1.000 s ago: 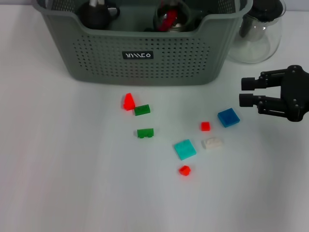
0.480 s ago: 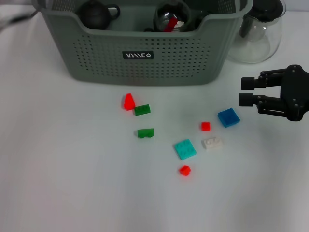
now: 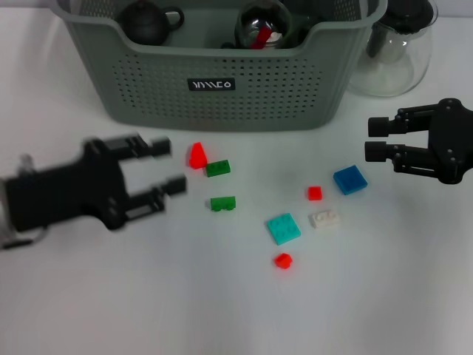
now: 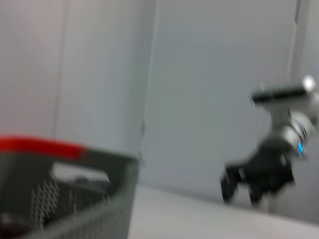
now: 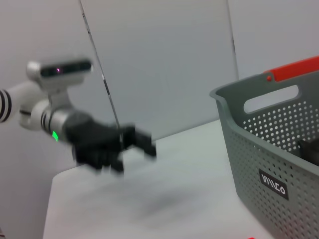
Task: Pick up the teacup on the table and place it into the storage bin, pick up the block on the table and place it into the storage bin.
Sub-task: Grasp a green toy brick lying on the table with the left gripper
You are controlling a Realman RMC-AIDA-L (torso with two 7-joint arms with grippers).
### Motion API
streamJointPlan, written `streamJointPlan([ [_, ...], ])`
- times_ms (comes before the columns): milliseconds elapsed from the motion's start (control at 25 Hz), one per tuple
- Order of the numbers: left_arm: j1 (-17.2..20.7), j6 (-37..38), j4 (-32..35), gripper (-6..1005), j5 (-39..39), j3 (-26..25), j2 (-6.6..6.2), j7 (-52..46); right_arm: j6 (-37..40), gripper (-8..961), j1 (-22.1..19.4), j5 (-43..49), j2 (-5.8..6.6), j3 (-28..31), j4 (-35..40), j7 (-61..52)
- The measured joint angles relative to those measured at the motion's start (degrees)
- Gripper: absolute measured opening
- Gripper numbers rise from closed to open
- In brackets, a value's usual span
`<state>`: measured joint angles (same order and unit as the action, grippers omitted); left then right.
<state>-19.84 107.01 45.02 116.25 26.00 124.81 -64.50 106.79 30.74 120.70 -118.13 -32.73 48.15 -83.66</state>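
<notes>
The grey-green storage bin [image 3: 222, 81] stands at the back of the table. A dark teacup [image 3: 144, 22] with a handle lies inside it at the left. Several small blocks are scattered in front of the bin: a red wedge, two small red ones, two green ones [image 3: 217, 168] [image 3: 222, 203], a teal one [image 3: 283, 228], a blue one [image 3: 349, 180] and a white one [image 3: 325, 219]. My left gripper [image 3: 168, 165] is open, blurred by motion, just left of the red and green blocks. Right of the blue block, my right gripper [image 3: 375, 140] hangs open and holds nothing.
A clear glass pitcher [image 3: 395, 52] stands right of the bin. A glass item with a red part [image 3: 260, 26] lies in the bin. Two small red blocks [image 3: 315, 193] [image 3: 282, 260] sit among the others. The right wrist view shows the bin's wall [image 5: 279, 149].
My left arm has swept into view from the left and now reaches toward the red and green blocks. The right arm and the blocks have not moved.
</notes>
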Motion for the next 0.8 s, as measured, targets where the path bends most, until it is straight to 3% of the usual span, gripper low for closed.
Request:
streamJointPlan([
  [280,-4.2,-16.8,-18.2,554,5.9,0.4,-0.37,15.4,0.0,414,-0.1,0.0,0.00,0.0,-0.1,-0.3],
  [600,-7.1,-30.4,-26.4,478,5.9,0.4,-0.31,21.3,0.0,413,-0.5,0.1,0.00,0.0,-0.3,-0.3],
  [800,-8.0,-33.4,-28.6,479,6.0,0.4,-0.25,23.0,0.0,414,-0.5,0.1,0.00,0.0,-0.3,-0.3],
])
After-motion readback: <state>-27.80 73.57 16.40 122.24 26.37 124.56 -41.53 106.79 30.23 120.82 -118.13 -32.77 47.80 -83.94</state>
